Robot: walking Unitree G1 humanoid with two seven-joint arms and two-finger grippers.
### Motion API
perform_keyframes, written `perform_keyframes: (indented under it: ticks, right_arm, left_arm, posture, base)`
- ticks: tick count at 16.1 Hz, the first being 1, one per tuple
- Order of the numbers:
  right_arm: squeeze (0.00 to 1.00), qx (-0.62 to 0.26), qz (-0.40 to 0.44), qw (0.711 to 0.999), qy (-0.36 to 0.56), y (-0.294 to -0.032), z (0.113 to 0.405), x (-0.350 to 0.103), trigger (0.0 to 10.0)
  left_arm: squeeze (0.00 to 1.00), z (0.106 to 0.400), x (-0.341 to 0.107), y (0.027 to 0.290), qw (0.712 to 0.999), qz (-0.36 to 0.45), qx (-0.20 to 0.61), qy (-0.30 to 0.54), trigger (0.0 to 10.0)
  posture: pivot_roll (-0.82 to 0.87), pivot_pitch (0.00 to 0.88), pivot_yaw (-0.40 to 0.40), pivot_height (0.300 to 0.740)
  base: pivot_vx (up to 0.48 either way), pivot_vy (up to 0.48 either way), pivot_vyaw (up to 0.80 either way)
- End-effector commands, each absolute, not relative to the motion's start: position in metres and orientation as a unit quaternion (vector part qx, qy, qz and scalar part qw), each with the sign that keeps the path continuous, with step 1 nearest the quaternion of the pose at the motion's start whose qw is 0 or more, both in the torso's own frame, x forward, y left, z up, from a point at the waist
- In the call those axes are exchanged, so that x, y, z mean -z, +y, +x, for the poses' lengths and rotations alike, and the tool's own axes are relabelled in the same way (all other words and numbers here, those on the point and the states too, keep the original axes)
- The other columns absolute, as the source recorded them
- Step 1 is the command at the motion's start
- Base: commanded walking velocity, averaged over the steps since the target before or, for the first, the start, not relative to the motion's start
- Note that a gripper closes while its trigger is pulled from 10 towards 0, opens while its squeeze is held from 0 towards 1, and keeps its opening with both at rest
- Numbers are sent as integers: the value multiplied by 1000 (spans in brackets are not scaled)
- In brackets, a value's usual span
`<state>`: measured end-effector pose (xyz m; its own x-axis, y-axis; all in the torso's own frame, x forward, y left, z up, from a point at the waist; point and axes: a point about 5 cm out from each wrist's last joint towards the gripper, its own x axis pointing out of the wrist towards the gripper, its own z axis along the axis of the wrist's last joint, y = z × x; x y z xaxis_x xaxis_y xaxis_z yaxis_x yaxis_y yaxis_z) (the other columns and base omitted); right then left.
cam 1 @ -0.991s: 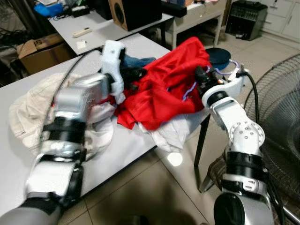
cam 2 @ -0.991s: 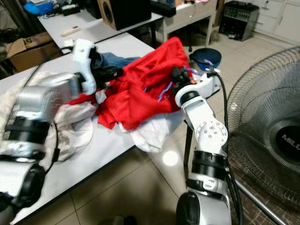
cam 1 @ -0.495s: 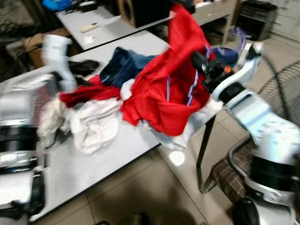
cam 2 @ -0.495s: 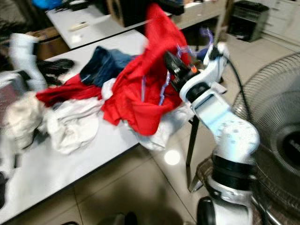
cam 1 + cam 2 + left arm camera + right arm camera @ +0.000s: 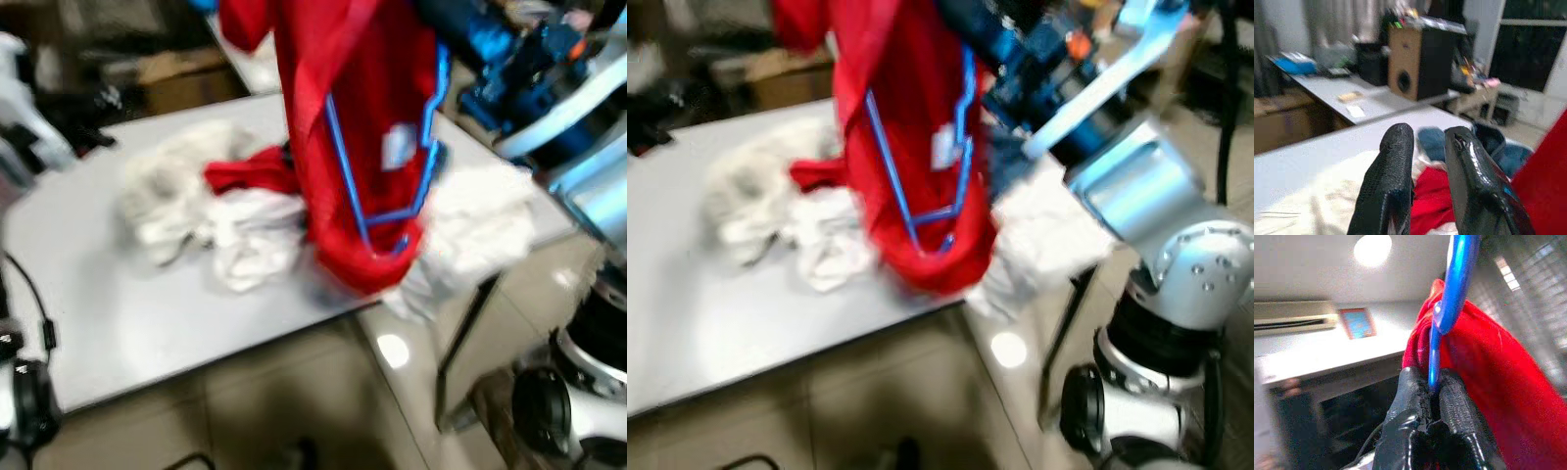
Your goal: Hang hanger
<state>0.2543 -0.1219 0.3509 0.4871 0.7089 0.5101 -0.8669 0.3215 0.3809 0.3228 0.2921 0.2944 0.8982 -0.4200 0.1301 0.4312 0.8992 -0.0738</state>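
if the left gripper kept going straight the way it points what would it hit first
Probably the wooden speaker on the far table: the left gripper points over the cream cloth, the red garment and blue jeans just past its fingers. Depth is unclear, though.

A red garment (image 5: 911, 147) hangs lifted above a grey counter (image 5: 715, 313), a blue hanger (image 5: 921, 166) showing against its cloth. Its lower edge hangs just over a heap of white laundry (image 5: 784, 215) on the counter. At right the robot's silver right arm (image 5: 1136, 186) reaches up toward the top of the garment. The frame is blurred; tiled floor (image 5: 921, 411) lies below.
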Motion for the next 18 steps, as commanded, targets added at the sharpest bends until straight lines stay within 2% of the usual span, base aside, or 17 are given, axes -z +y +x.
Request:
perform_keyframes:
  ticks: [1,4,8,9,10,13,15,17,18]
  right_arm:
    - [0,-520,316,783,-130,-116,249,-357,10000]
    - [0,-566,305,754,-133,-108,246,-365,10000]
    - [0,-560,278,773,-111,-101,253,-343,10000]
    - [0,-565,271,773,-101,-98,252,-335,10000]
    - [0,-560,255,783,-91,-95,252,-320,10000]
    - [0,-529,247,808,-80,-100,254,-297,10000]
    - [0,-516,241,819,-71,-104,249,-284,10000]
    - [0,-506,221,832,-58,-110,235,-261,10000]
    - [0,-504,218,834,-56,-112,232,-256,10000]
  left_arm:
    - [0,314,-305,289,965,-36,251,-71,10000]
    - [0,297,-309,285,955,-45,276,-101,10000]
    - [0,264,-329,292,928,-78,332,-153,10000]
    - [0,256,-328,290,926,-64,343,-142,10000]
    - [0,251,-316,283,932,-27,346,-100,10000]
    - [0,246,-297,271,931,10,363,-47,10000]
    - [0,243,-288,257,920,27,391,-22,10000]
    - [0,237,-269,226,890,35,455,13,10000]
    - [0,236,-265,220,883,38,468,17,10000]
  posture:
    - [16,0,78,740]
    - [57,0,36,740]
    - [115,0,-16,740]
    - [129,0,-27,740]
    - [153,0,-41,740]
    - [165,0,-45,740]
    - [171,0,-36,740]
    - [146,0,10,740]
    - [142,0,14,740]
  base:
    - [0,0,775]
    - [0,0,773]
    - [0,0,742]
    - [0,0,731]
    - [0,0,731]
    - [0,0,735]
    - [0,0,731]
    - [0,0,731]
    - [0,0,731]
